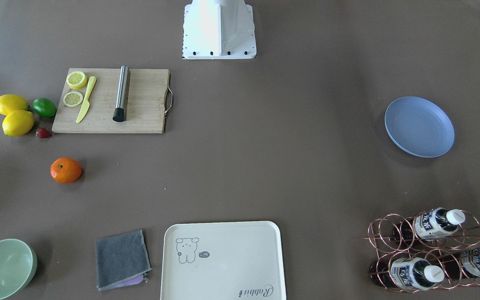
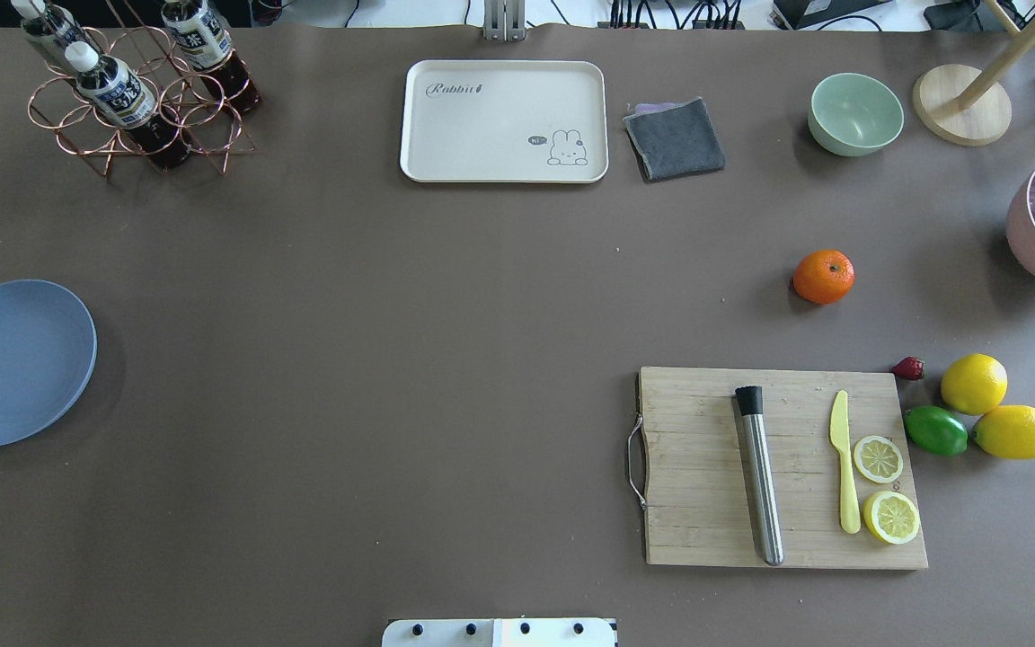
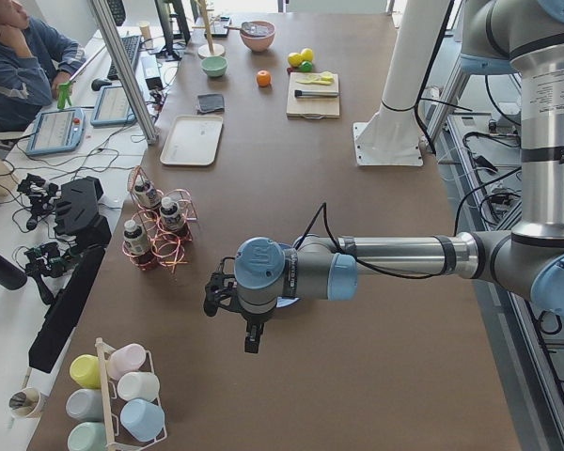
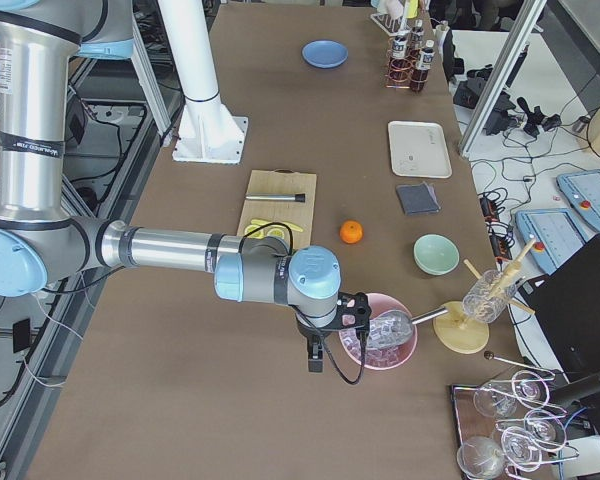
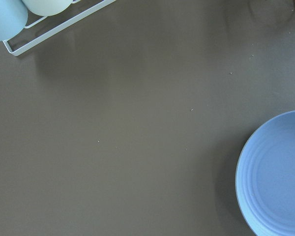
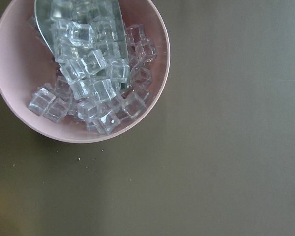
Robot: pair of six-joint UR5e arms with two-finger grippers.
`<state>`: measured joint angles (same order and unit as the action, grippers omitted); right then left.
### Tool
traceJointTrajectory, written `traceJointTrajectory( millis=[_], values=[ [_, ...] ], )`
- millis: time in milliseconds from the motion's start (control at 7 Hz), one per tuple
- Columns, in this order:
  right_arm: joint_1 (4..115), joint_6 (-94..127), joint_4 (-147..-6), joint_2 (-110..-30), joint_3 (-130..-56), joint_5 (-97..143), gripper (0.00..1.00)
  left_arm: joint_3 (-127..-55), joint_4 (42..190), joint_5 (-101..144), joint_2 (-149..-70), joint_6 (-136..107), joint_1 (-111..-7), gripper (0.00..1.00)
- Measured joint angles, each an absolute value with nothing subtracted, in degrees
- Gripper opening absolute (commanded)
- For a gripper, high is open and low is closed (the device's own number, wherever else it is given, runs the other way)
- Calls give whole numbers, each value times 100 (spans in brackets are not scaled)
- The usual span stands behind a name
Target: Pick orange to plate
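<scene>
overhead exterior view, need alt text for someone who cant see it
An orange sits right of centre on the brown table, far from the blue plate at the left edge. A cutting board with lemon slices lies below it, a cream tray at the top.

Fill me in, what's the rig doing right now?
Nothing is being handled. The small round orange fruit sits alone on the brown table on the robot's right side; the round pale-blue plate lies empty on its left. The left gripper hovers by the plate, the right gripper by a pink bowl of ice cubes.
</scene>
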<state>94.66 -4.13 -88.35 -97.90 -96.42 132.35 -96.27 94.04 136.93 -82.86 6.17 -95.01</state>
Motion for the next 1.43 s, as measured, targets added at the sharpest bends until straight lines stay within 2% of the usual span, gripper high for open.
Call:
traceJointTrajectory(
  millis=[1429],
  values=[
    [9466, -392, -8799, -9774, -9682, 13303, 100, -9731, 10159, 13691, -8243, 615, -9480, 99]
  ],
)
